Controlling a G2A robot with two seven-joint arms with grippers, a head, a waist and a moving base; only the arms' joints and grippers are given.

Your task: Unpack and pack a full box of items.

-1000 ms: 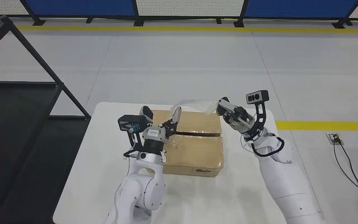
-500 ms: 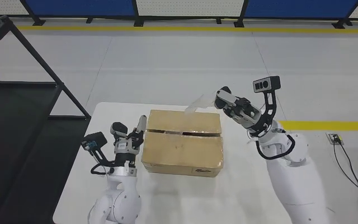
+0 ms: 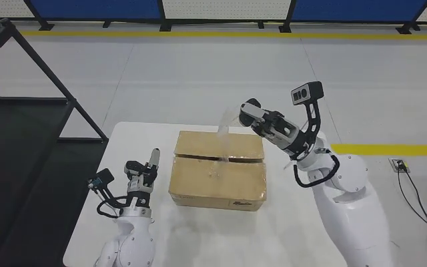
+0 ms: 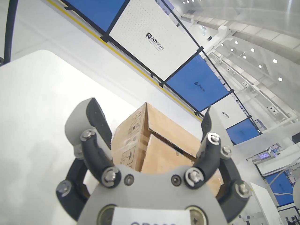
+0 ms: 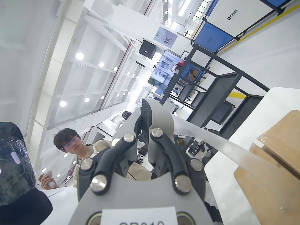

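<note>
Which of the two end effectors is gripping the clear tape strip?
The right end effector, shut on the tape strip above the box; the left end effector is open and empty.

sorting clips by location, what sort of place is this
Likely a large indoor test hall: blue and white partition panels, a yellow line on the floor, and one white table bearing a cardboard box.

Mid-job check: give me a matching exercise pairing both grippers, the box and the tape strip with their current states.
1 left gripper
2 right gripper
3 cardboard box
4 tape strip

A stretched up from the box top
B open, off the box's end
C shut on the tape
D on the table, flaps down

Pairs: 1-B, 2-C, 3-D, 4-A.
</note>
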